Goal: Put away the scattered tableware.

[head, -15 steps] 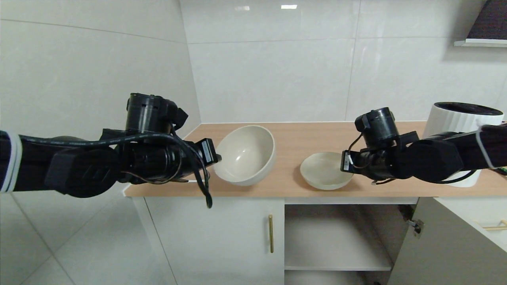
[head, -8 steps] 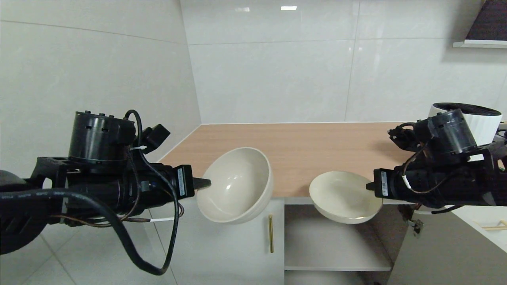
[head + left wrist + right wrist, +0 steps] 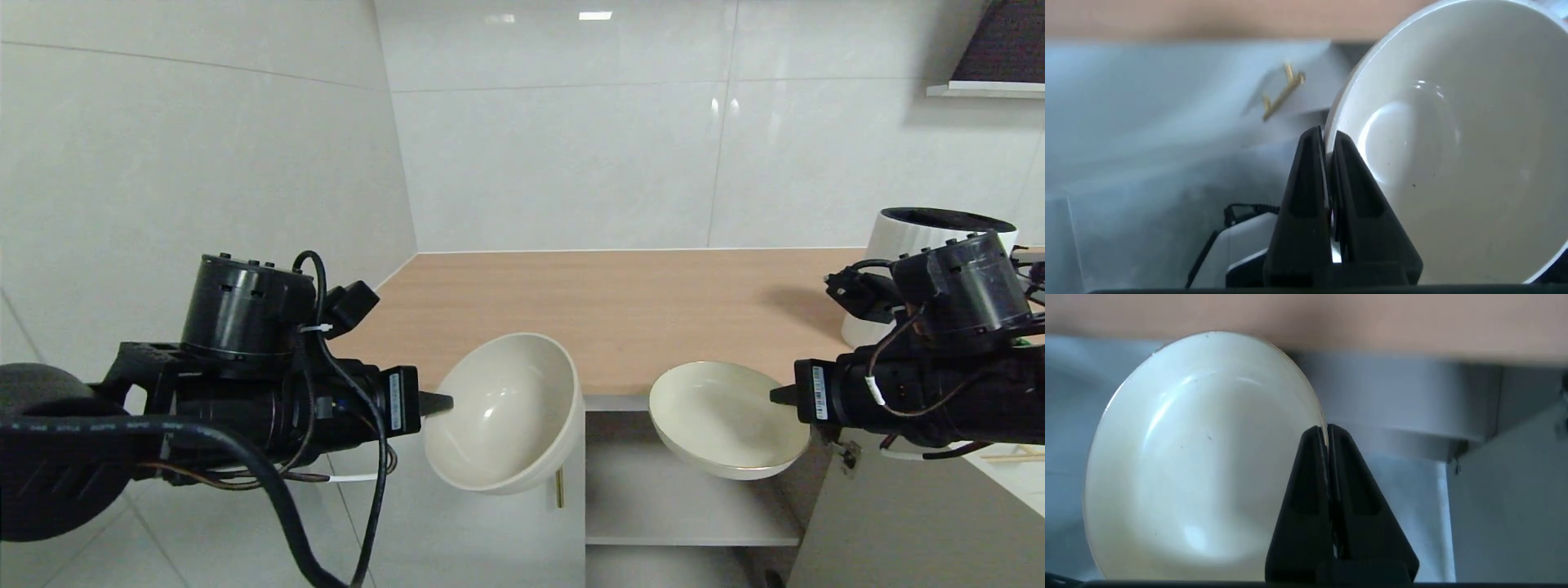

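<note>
Glossy glazed bowl (image 3: 506,412), wood-grain countertop (image 3: 620,310)

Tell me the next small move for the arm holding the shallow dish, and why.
Probably lower the shallow dish toward the open cabinet shelf. The right gripper has its jaws shut on the dish's rim, holding it in front of the counter edge, just above that opening.
</note>
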Controlling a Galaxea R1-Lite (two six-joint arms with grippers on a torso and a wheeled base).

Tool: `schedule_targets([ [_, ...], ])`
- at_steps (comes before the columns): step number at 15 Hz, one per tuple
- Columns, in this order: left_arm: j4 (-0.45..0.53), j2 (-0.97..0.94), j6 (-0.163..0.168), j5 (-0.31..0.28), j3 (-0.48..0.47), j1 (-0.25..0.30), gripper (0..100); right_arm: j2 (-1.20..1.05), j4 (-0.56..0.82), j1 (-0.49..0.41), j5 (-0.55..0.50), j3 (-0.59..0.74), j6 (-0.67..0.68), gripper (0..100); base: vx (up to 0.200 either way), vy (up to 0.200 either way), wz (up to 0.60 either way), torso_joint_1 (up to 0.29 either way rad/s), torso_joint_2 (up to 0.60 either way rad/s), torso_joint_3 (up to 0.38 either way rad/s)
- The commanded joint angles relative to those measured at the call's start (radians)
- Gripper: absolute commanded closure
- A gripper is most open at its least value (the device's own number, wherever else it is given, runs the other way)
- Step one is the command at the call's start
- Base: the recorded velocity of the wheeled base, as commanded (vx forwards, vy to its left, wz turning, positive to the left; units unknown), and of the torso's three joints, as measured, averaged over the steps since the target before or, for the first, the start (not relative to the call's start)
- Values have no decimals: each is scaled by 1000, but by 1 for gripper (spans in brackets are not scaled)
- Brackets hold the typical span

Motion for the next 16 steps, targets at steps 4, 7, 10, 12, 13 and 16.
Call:
schedule_targets([
  [4,0,25,1,0,0,-3,100,33,0,-1,-4,2,-8,100,0,0,0,0,0,0],
  [7,0,28,1,0,0,-3,100,54,0,-1,-4,2,-8,100,0,0,0,0,0,0],
  [10,-2,34,3,0,0,-3,100,73,-22,-18,-6,3,-10,100,0,0,0,0,0,0],
  [12,-2,37,1,0,0,-3,100,83,-30,-21,-6,5,-13,100,0,0,0,0,0,0],
  [13,-2,42,1,0,-1,-3,100,88,-39,-23,-6,11,-14,100,0,0,0,-66,154,95],
  [16,-2,43,1,-2,-1,-3,100,102,-47,-30,-6,11,-14,100,0,0,0,-150,364,203],
])
